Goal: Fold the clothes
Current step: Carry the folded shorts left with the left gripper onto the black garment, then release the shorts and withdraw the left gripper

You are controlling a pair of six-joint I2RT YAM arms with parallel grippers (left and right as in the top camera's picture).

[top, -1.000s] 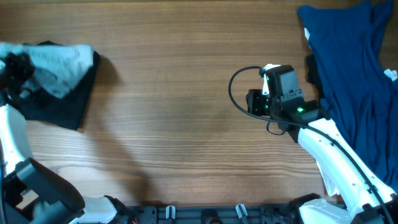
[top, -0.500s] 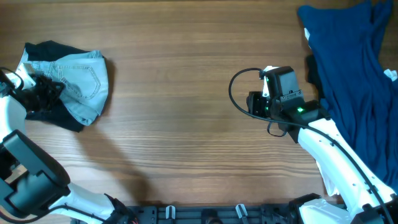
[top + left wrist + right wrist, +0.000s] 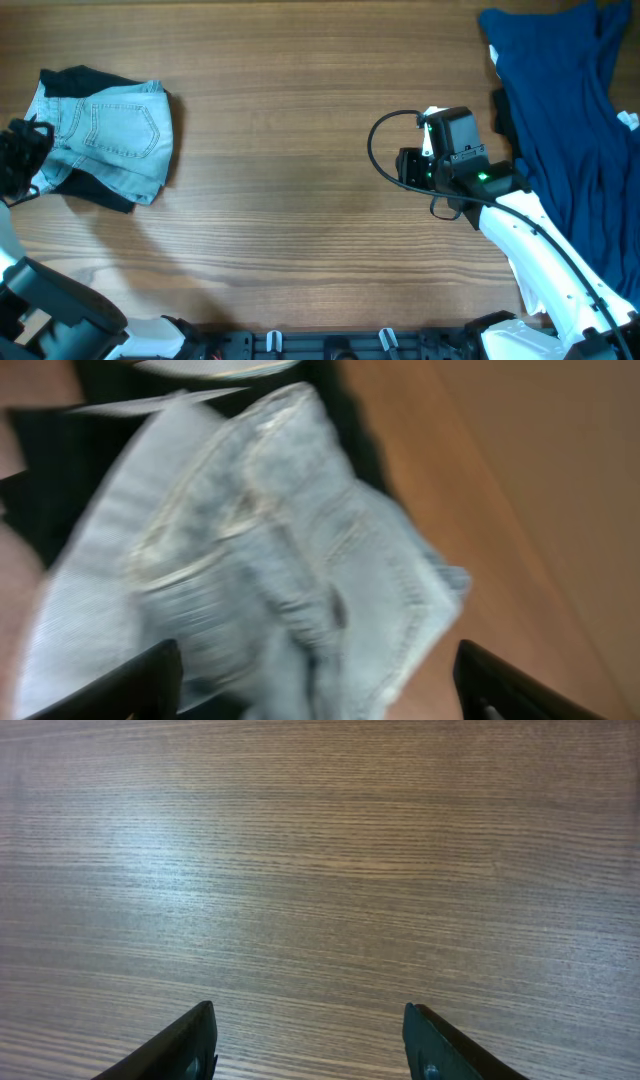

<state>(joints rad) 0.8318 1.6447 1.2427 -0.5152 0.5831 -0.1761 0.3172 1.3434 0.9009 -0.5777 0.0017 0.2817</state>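
Observation:
The folded light-blue denim shorts (image 3: 112,138) lie at the far left of the table on top of a black garment (image 3: 95,192), back pocket up. My left gripper (image 3: 20,160) sits at their left edge, open, with nothing between its fingers. In the left wrist view the shorts (image 3: 270,560) fill the left and middle of the frame, blurred, and the fingertips (image 3: 130,685) stand wide apart to either side of the denim. A big navy garment (image 3: 565,110) is heaped at the right edge. My right gripper (image 3: 408,165) hovers open over bare wood right of centre; its fingers (image 3: 190,1045) hold nothing.
The wooden table (image 3: 290,200) stretches between the two piles. A black cable loops from the right wrist (image 3: 385,130). The right arm's white link (image 3: 530,250) runs toward the front right corner, next to the navy heap.
The left gripper laid the denim shorts flat over the black garment, let go and drew back to the left with its jaws spread. The right arm stayed put.

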